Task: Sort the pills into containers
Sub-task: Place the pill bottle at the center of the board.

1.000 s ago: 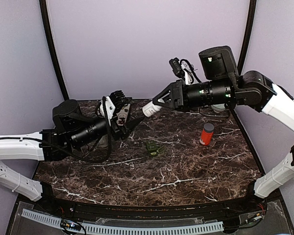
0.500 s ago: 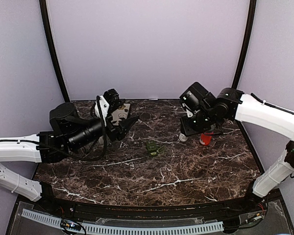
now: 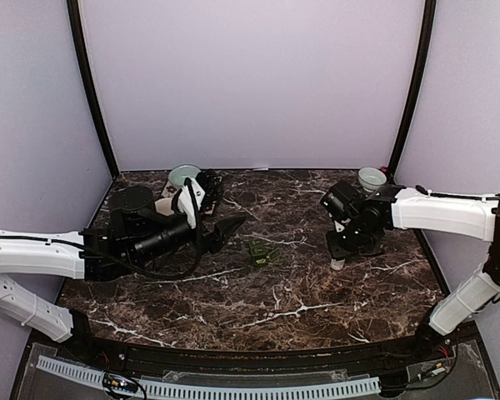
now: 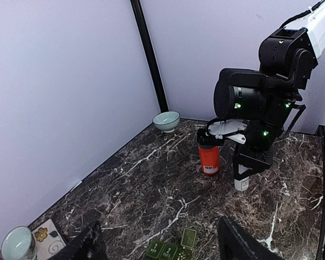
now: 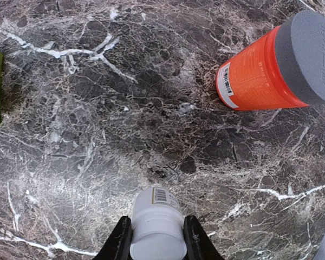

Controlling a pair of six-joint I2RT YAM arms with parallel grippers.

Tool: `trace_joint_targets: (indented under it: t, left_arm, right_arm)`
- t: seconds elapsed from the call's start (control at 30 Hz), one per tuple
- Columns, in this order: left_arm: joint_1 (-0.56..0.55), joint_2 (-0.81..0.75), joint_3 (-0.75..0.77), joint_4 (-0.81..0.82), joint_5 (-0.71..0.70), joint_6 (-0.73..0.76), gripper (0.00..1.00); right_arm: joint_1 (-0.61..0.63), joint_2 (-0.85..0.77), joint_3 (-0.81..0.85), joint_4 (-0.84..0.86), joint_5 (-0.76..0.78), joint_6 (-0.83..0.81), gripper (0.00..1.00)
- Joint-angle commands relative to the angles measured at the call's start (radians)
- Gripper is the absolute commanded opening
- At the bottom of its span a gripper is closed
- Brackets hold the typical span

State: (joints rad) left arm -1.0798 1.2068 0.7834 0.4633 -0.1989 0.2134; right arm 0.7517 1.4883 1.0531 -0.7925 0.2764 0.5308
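A green pill organizer (image 3: 262, 252) lies mid-table, one lid standing open; in the left wrist view the organizer (image 4: 172, 249) sits just ahead of my left gripper (image 4: 160, 241), which is open and empty, its dark fingers (image 4: 235, 244) wide apart. Whether it holds pills is too small to tell. My right gripper (image 3: 342, 248) is shut on the cap end of a white bottle (image 5: 157, 222), held upright with its base at the tabletop. The white bottle (image 4: 241, 184) stands right beside an orange bottle (image 4: 209, 157) with a grey cap (image 5: 309, 54).
A pale green bowl (image 3: 183, 175) sits at the back left by a flowered tile (image 4: 46, 235). A second bowl (image 3: 372, 177) stands at the back right. Purple walls and black posts close in the table on three sides.
My right arm has swung down from high over the table and now holds the white bottle at the tabletop next to the orange one. My left arm has sunk a little and turned slightly.
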Motion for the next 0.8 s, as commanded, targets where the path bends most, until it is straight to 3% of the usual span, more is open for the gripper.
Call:
trace_joint_targets:
  t: [0.0,0.37,0.77]
  left_arm:
    - [0.006,0.014,-0.018,0.018,0.015,-0.049,0.73]
    - [0.006,0.050,-0.036,0.036,0.025,-0.090,0.73]
    - [0.006,0.072,-0.039,0.044,0.028,-0.107,0.73]
  right_arm:
    - [-0.033,-0.005,-0.047,0.092,-0.008,-0.018,0.00]
    - [-0.096,0.003,-0.167,0.220,-0.024,-0.025,0.04]
    - [-0.103,-0.019,-0.208,0.250,-0.028,-0.017,0.28]
